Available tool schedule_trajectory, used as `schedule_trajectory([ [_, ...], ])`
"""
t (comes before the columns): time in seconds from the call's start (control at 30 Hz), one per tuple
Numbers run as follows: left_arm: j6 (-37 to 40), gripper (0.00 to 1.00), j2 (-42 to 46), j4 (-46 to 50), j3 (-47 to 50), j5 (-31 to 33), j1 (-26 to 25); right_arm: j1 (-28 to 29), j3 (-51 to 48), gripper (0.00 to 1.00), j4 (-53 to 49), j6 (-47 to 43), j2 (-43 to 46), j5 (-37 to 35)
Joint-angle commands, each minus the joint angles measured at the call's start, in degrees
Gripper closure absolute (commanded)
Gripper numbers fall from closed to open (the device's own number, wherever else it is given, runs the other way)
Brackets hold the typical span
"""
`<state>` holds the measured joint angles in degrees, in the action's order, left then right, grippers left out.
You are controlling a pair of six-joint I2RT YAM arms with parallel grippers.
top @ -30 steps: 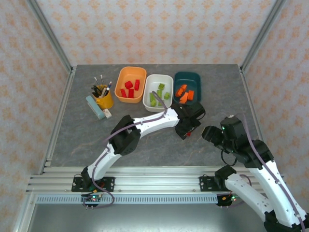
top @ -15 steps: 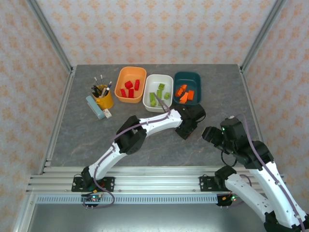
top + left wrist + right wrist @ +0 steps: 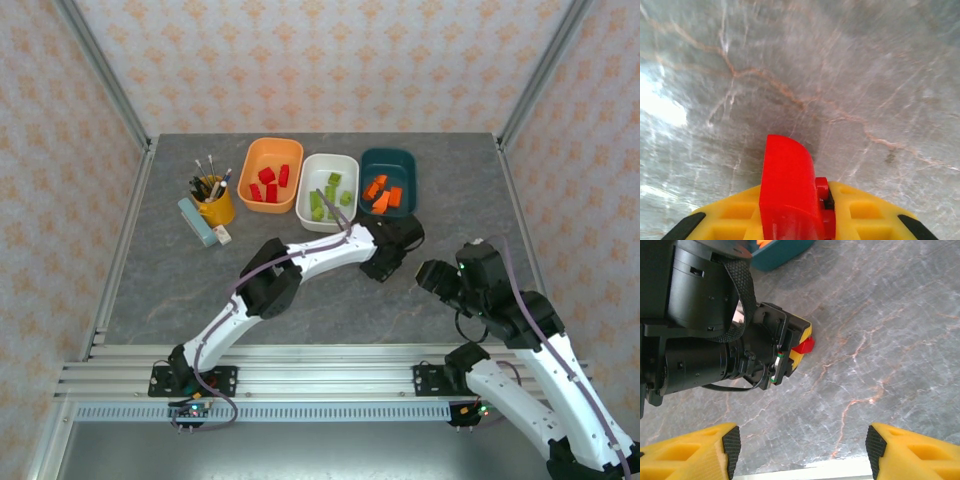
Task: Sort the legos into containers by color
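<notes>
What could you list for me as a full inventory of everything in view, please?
table: 1, grey marbled, under everything
orange tub: 1, orange, far left of the tub row
red bricks: about 4, red, in the orange tub
white tub: 1, white, middle of the row
green bricks: about 4, lime, in the white tub
teal tub: 1, dark teal, right of the row
orange bricks: about 4, orange, in the teal tub
cup: 1, yellow, left of the tubs
brushes: several, dark, in the cup
box: 1, pale blue, beside the cup
held brick: 1, red, in the left end effector
left end effector: 1, yellow fingers, shut on the held brick
right end effector: 1, yellow fingers, open, empty
</notes>
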<state>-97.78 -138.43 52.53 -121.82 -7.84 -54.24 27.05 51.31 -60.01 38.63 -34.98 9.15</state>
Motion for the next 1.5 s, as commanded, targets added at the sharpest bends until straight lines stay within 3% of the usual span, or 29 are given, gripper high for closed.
schedule_trajectory([
  [0.0,8.23,0.8,11.08,3.88,1.96,5.72,2.88,-0.07,-0.11,0.31,6.86,-2.05,-0.28,4.62],
  [0.23,27.39,0.82,22.84,7.41,6.57,11.74,11.5,-0.07,0.31,0.32,25.6,-1.95,-8.31,14.48],
  [0.57,53.47,0.85,21.13,9.58,1.74,16.49,28.21,0.36,4.81,0.33,53.14,3.95,-29.94,16.87],
  [0.77,61.48,0.84,12.29,10.08,-6.93,13.48,35.39,0.73,14.59,0.34,54.66,3.99,-43.81,16.78],
  [0.97,68.62,0.83,2.55,12.87,-15.45,8.89,38.76,0.73,21.32,0.34,52.04,3.24,-51.61,18.1],
  [1.27,75.29,0.81,-0.99,10.3,-13.18,-2.09,39.91,0.73,27.02,0.35,45.95,2.05,-58.23,19.15],
  [1.47,74.84,0.79,-2.74,10.21,-13.31,-2.85,39.87,0.73,29.55,0.35,44.09,2.71,-61.22,19.51],
])
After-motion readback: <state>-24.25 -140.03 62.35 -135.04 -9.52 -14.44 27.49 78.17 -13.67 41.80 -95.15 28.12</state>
